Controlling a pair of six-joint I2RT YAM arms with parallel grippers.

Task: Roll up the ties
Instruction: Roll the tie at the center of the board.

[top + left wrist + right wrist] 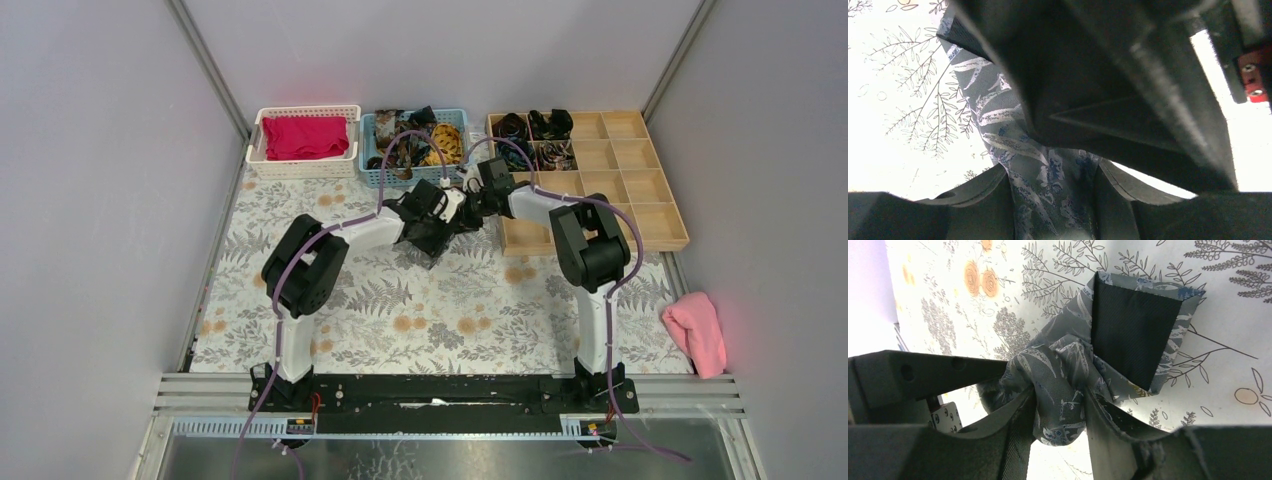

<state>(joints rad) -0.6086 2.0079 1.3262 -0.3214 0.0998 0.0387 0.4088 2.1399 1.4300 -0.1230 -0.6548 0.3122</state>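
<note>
A grey tie (1063,365) with a pale leaf pattern is held by my right gripper above the floral tablecloth. My right gripper (1060,410) is shut on a bunched fold of it. The tie's wide end, with its black lining (1133,335) facing up, lies on the cloth just beyond. My left gripper (1053,185) is part open around the same tie (998,115), which runs up and left onto the table. In the top view the left gripper (432,215) and right gripper (470,205) meet at the back middle, with the dark tie (433,248) hanging under them.
Behind the grippers stands a blue basket (372,165) of loose ties. A white basket (258,150) with a magenta cloth is to its left. A wooden compartment tray (640,190) at the back right holds several coiled ties. A pink cloth (695,330) lies at the right edge.
</note>
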